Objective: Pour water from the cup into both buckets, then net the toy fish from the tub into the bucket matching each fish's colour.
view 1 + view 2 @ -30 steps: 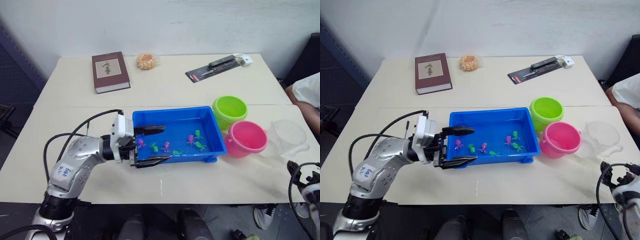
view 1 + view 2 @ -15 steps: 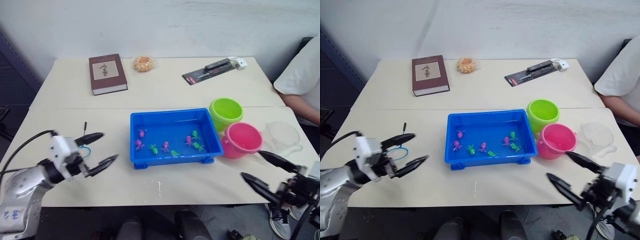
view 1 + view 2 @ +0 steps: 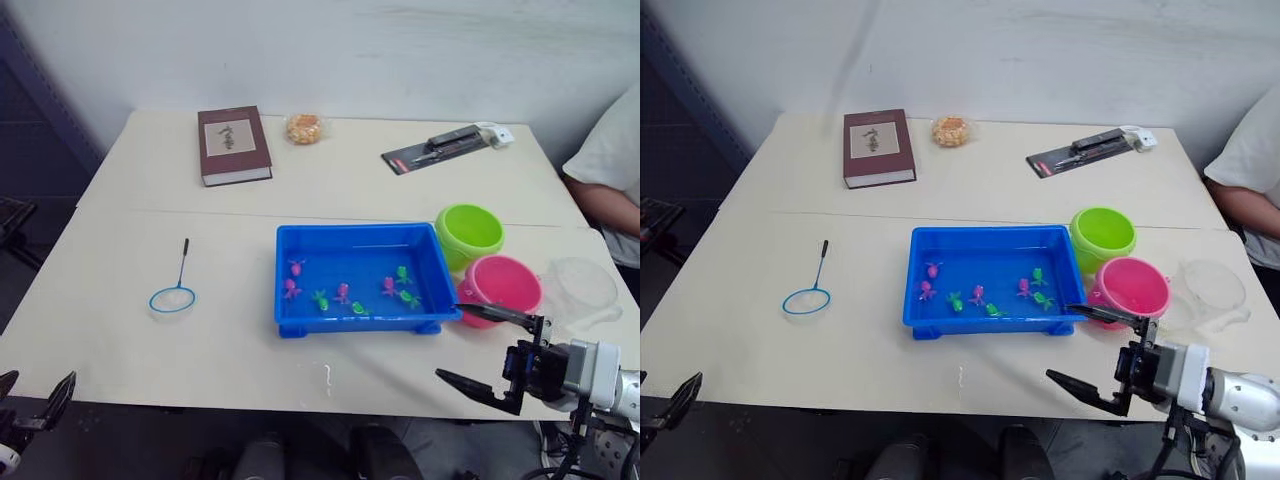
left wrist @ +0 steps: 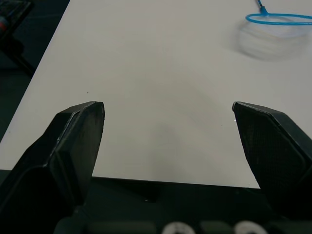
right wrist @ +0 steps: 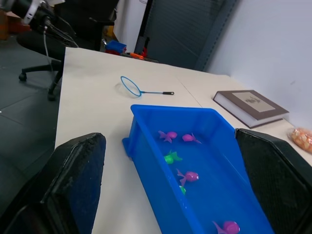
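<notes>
The blue tub (image 3: 426,262) sits mid-table with several pink and green toy fish (image 3: 343,293) in it. To its right stand the green bucket (image 3: 470,232) and the pink bucket (image 3: 498,288), and the clear cup (image 3: 582,290) is beyond them near the table's right edge. A blue hand net (image 3: 172,297) lies flat on the table left of the tub. My right gripper (image 3: 450,342) is open and empty, just in front of the tub's front-right corner. My left gripper (image 4: 167,105) is open and empty at the table's front-left edge, well short of the net (image 4: 280,19).
A dark red book (image 3: 235,145), a wrapped snack (image 3: 304,128) and a packaged knife (image 3: 445,148) lie along the far side of the table. A person in a white top (image 3: 610,165) sits at the right edge, close behind the cup.
My left gripper has pulled back from the tub's left end to the table's front-left corner, uncovering the net. My right gripper has come in toward the tub's front-right corner. The camera has shifted.
</notes>
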You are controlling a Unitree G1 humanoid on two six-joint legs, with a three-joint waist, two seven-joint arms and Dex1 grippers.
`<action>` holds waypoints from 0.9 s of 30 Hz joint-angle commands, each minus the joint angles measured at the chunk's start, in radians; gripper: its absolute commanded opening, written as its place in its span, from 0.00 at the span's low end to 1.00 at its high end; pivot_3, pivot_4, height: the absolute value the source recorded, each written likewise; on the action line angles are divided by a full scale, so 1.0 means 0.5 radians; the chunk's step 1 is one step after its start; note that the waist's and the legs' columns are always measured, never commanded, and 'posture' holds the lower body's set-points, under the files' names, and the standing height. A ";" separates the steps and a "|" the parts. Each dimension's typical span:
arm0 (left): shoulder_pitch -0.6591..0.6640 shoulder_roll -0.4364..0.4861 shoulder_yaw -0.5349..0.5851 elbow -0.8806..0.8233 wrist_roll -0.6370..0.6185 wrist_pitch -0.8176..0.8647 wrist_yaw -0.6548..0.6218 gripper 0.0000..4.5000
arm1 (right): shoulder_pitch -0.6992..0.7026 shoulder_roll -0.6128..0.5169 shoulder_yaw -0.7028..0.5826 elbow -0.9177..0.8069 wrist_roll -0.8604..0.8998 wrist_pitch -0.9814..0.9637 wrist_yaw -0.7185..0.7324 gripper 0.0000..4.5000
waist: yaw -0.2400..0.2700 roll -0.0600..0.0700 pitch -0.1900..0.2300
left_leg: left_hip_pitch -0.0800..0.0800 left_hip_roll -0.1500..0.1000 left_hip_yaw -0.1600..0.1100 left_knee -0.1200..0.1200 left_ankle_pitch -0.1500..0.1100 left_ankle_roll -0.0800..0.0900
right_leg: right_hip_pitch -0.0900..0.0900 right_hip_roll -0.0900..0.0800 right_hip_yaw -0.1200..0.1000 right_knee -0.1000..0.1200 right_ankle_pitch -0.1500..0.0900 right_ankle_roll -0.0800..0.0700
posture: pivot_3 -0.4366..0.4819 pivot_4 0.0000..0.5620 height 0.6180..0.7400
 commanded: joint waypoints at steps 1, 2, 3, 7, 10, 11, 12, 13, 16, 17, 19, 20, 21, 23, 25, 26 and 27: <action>-0.186 0.122 -0.118 -0.283 -0.085 0.305 0.158 1.00 | -0.079 -0.009 0.034 -0.045 0.083 0.035 -0.086 0.98 | 0.007 0.001 0.000 | 0.000 0.000 -0.004 0.000 0.001 -0.001 | 0.001 0.000 -0.003 0.000 0.000 -0.001 | 0.48 0.27 0.99; -0.279 0.163 -0.168 -0.332 -0.121 0.478 0.230 1.00 | -0.113 -0.005 0.043 -0.070 0.108 0.081 -0.143 0.98 | 0.007 0.001 0.000 | -0.002 0.000 -0.007 0.000 0.003 -0.005 | 0.001 0.000 -0.006 0.001 0.000 -0.001 | 0.48 0.27 0.99; -0.387 0.213 -0.226 -0.362 -0.116 0.714 0.352 1.00 | -0.136 -0.016 0.060 -0.090 0.116 0.097 -0.153 0.98 | 0.004 0.001 0.000 | -0.002 0.000 -0.009 -0.001 0.005 -0.008 | 0.000 0.000 -0.009 0.003 -0.001 -0.002 | 0.48 0.27 0.99; -0.897 0.382 -0.550 -0.390 -0.076 1.300 0.604 1.00 | -0.164 -0.032 0.086 -0.141 0.129 0.142 -0.210 0.98 | -0.004 0.010 0.003 | -0.003 0.000 -0.013 -0.005 0.010 -0.018 | -0.002 0.002 -0.013 0.005 -0.002 -0.005 | 0.48 0.27 0.99; -1.160 0.407 -0.694 -0.306 -0.042 1.461 0.659 1.00 | -0.159 -0.034 0.086 -0.153 0.110 0.145 -0.251 0.98 | -0.018 0.011 0.003 | -0.006 0.000 -0.012 -0.004 0.012 -0.022 | -0.006 0.004 -0.016 0.007 -0.002 -0.004 | 0.48 0.27 0.99; -1.271 0.421 -0.782 -0.221 -0.008 1.523 0.669 1.00 | -0.158 -0.034 0.089 -0.156 0.096 0.147 -0.266 0.98 | -0.027 0.011 0.003 | -0.006 0.000 -0.011 -0.004 0.013 -0.023 | -0.006 0.004 -0.017 0.008 -0.002 -0.004 | 0.48 0.27 0.99; -1.425 0.408 -0.889 -0.072 0.058 1.537 0.700 1.00 | -0.162 -0.030 0.088 -0.145 0.080 0.143 -0.287 0.98 | -0.030 0.011 0.003 | -0.006 0.000 -0.010 -0.004 0.013 -0.023 | -0.005 0.004 -0.019 0.008 -0.002 -0.003 | 0.48 0.27 0.99; -1.549 0.402 -0.982 0.058 0.119 1.542 0.721 1.00 | -0.168 -0.027 0.090 -0.130 0.062 0.138 -0.304 0.98 | -0.030 0.012 0.004 | -0.006 0.000 -0.011 -0.003 0.013 -0.022 | -0.006 0.004 -0.021 0.008 -0.002 -0.003 | 0.48 0.27 0.99; -1.844 0.369 -1.147 0.416 0.283 1.561 0.823 1.00 | -0.178 -0.021 0.097 -0.107 0.024 0.125 -0.354 0.98 | -0.031 0.011 0.004 | -0.008 -0.001 -0.012 0.001 0.015 -0.023 | -0.005 0.003 -0.035 0.008 -0.001 -0.002 | 0.48 0.27 0.99; -1.927 0.360 -1.186 0.524 0.316 1.526 0.813 1.00 | -0.177 -0.020 0.101 -0.103 0.010 0.122 -0.366 0.98 | -0.037 0.011 0.004 | -0.009 -0.001 -0.012 0.002 0.015 -0.023 | -0.005 0.003 -0.040 0.009 -0.001 -0.002 | 0.48 0.27 0.99; -2.036 0.336 -1.218 0.681 0.362 1.458 0.806 1.00 | -0.172 -0.018 0.107 -0.093 -0.009 0.119 -0.388 0.98 | -0.045 0.011 0.004 | -0.010 0.000 -0.012 0.002 0.016 -0.024 | -0.006 0.003 -0.053 0.012 -0.001 -0.002 | 0.48 0.27 0.99; -2.086 0.327 -1.244 0.766 0.382 1.440 0.793 1.00 | -0.168 -0.016 0.111 -0.088 -0.022 0.113 -0.397 0.98 | -0.046 0.011 0.004 | -0.012 0.001 -0.011 0.002 0.016 -0.025 | -0.007 0.003 -0.057 0.013 -0.001 -0.002 | 0.48 0.27 0.99; -2.136 0.308 -1.259 0.863 0.399 1.421 0.789 1.00 | -0.165 -0.013 0.114 -0.086 -0.037 0.110 -0.412 0.98 | -0.044 0.011 0.004 | -0.012 0.001 -0.011 0.002 0.016 -0.025 | -0.008 0.003 -0.059 0.013 -0.001 -0.002 | 0.48 0.27 0.99; -2.212 0.288 -1.298 1.024 0.442 1.381 0.776 1.00 | -0.159 -0.009 0.119 -0.087 -0.054 0.107 -0.437 0.98 | -0.041 0.011 0.004 | -0.016 0.001 -0.012 0.004 0.016 -0.025 | -0.010 0.002 -0.062 0.013 -0.001 -0.002 | 0.48 0.27 0.99; -2.299 0.271 -1.348 1.213 0.463 1.415 0.714 1.00 | -0.148 -0.008 0.126 -0.105 -0.069 0.112 -0.463 0.98 | -0.037 0.011 0.004 | -0.018 0.001 -0.012 0.006 0.016 -0.025 | -0.010 0.002 -0.063 0.013 0.000 -0.001 | 0.48 0.27 0.99; -2.327 0.268 -1.372 1.283 0.475 1.434 0.686 0.94 | -0.139 -0.009 0.128 -0.122 -0.074 0.115 -0.477 0.99 | -0.033 0.011 0.004 | -0.018 0.000 -0.012 0.007 0.017 -0.025 | -0.010 0.002 -0.063 0.013 0.000 0.000 | 0.48 0.27 0.99; -2.346 0.263 -1.377 1.339 0.485 1.426 0.673 0.88 | -0.129 -0.013 0.131 -0.146 -0.078 0.122 -0.493 1.00 | -0.030 0.011 0.004 | -0.019 0.000 -0.013 0.008 0.017 -0.024 | -0.010 0.002 -0.063 0.013 0.000 0.000 | 0.48 0.27 0.99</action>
